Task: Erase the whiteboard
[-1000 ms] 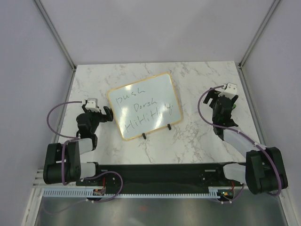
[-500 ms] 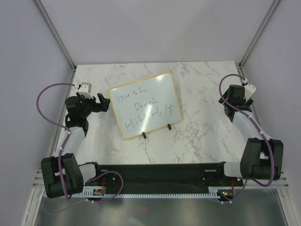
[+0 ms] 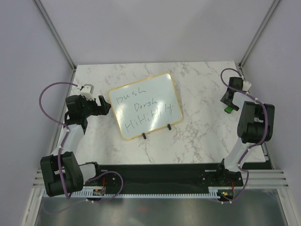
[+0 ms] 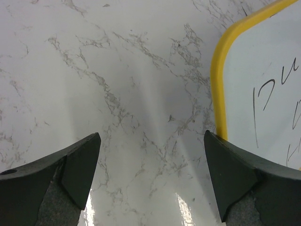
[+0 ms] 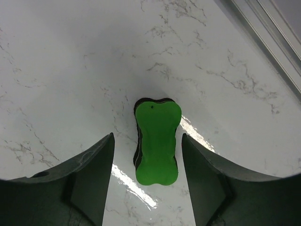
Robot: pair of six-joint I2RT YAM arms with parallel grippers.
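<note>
The whiteboard lies in the middle of the table, tan-framed, with black handwriting and two small black feet at its near edge. Its yellow-looking left edge shows in the left wrist view. My left gripper is open and empty, just left of the board's left edge; in its wrist view the jaws stand wide over bare marble. A green bone-shaped eraser with a black pad lies flat on the table at the far right. My right gripper is open, its jaws on either side of the eraser, not touching it.
The marble table is enclosed by pale walls with metal corner posts. The right table edge and a metal rail run close beside the eraser. Purple cables loop from both arms.
My right arm has swung out to the far right edge and now sits over the green eraser. My left gripper is still at the board's left edge.
</note>
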